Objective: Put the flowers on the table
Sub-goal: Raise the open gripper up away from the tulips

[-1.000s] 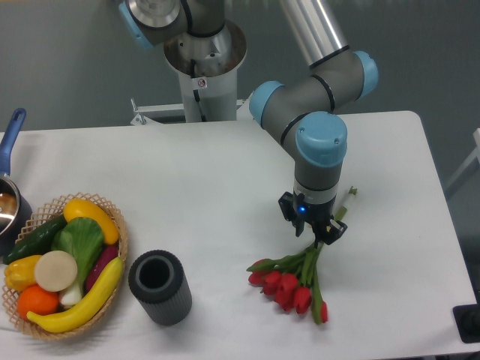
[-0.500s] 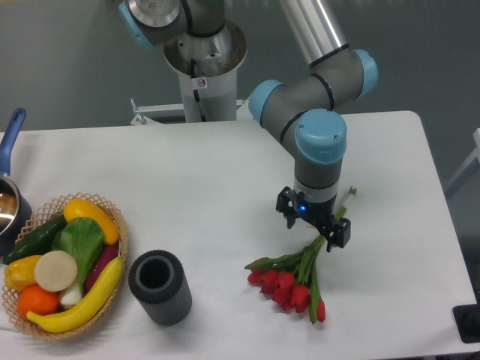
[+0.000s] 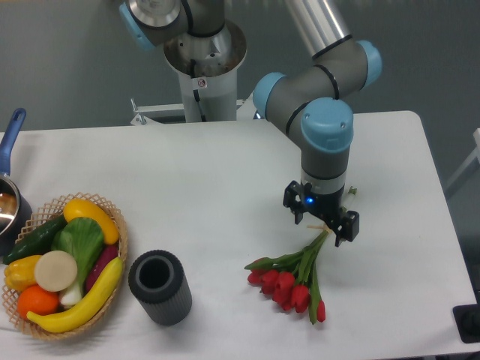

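The flowers (image 3: 291,279), a bunch of red tulips with green stems, lie flat on the white table (image 3: 210,187) at its front right. Their buds point toward the front edge and the stems run up and to the right. My gripper (image 3: 322,223) hovers just over the upper part of the stems, open, its two dark fingers spread apart with the stems lying free below them.
A dark grey ribbed cylinder vase (image 3: 160,286) stands left of the flowers. At the front left sits a wicker basket (image 3: 112,225) full of fruit and vegetables. A pot with a blue handle (image 3: 9,146) is at the left edge. The robot base (image 3: 202,60) stands behind the table.
The gripper opened and let go of the stems, then rose and shifted slightly right. The flowers settled onto the table and lie still.
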{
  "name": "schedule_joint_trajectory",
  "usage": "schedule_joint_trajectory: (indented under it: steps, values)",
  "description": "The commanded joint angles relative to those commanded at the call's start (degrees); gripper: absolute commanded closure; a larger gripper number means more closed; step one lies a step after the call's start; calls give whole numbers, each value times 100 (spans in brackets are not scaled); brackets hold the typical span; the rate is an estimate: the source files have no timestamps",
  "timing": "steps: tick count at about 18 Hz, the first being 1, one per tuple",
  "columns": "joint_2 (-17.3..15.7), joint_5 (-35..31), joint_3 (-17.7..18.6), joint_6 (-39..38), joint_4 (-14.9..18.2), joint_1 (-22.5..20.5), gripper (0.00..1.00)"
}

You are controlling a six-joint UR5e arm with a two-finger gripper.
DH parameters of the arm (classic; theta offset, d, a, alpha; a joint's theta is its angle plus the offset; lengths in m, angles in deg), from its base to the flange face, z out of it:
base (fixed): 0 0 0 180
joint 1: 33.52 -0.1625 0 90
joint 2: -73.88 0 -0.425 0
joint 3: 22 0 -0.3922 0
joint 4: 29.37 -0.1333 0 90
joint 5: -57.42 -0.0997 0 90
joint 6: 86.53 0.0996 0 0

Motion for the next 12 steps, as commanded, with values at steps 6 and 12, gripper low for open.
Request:
schedule_joint_trajectory:
  steps: [6,12]
  values:
    - [-36,9,17,18,18,-158,0]
    - [-27,-35,9,18,62,-168,0]
